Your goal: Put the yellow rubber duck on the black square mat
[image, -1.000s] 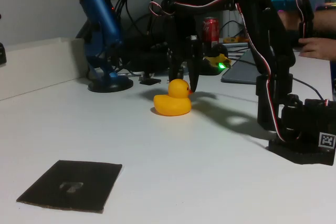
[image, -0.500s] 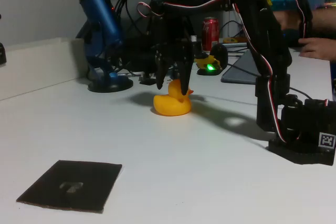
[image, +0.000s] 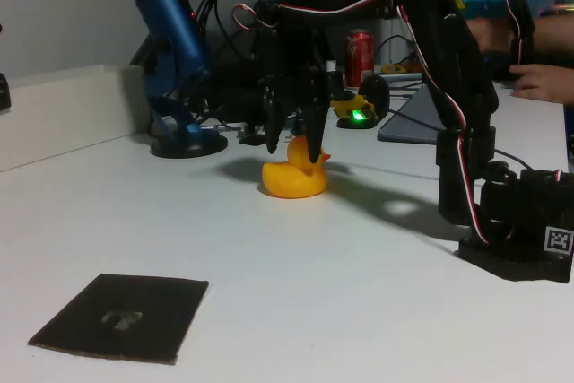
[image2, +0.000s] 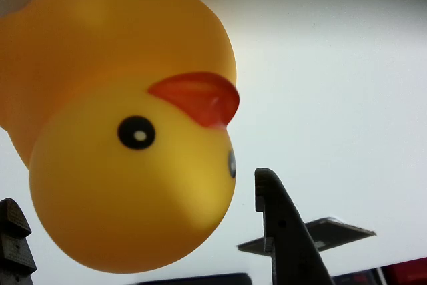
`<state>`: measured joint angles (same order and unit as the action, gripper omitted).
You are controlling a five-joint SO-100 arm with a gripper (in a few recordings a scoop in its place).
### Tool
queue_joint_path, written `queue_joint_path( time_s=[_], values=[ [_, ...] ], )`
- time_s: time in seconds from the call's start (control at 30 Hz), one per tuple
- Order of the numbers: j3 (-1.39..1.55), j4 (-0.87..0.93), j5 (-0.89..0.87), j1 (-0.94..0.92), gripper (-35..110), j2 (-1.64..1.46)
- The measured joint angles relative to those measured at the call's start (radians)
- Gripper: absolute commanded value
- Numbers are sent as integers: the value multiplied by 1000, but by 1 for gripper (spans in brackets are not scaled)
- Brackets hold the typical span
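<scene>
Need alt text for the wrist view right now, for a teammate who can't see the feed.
The yellow rubber duck looms close, its head between the open gripper's two dark fingers, orange beak pointing right, on a white table. Neither finger visibly touches it.

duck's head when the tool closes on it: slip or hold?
The yellow rubber duck has a rounded, glossy head, so it may squirt out of the open tool. It looks soft, likely to give a little. The wide body sits flat, so tipping seems unlikely.
</scene>
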<state>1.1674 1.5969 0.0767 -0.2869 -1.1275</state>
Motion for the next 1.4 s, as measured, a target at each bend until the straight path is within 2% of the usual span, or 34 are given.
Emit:
queue_joint_path(
  time_s=[0.87, 1.07, 1.4],
  values=[
    [0, 0, 0, 5, 35, 0],
    [0, 8, 0, 98, 35, 0],
    [0, 9, 0, 106, 35, 0]
  ],
)
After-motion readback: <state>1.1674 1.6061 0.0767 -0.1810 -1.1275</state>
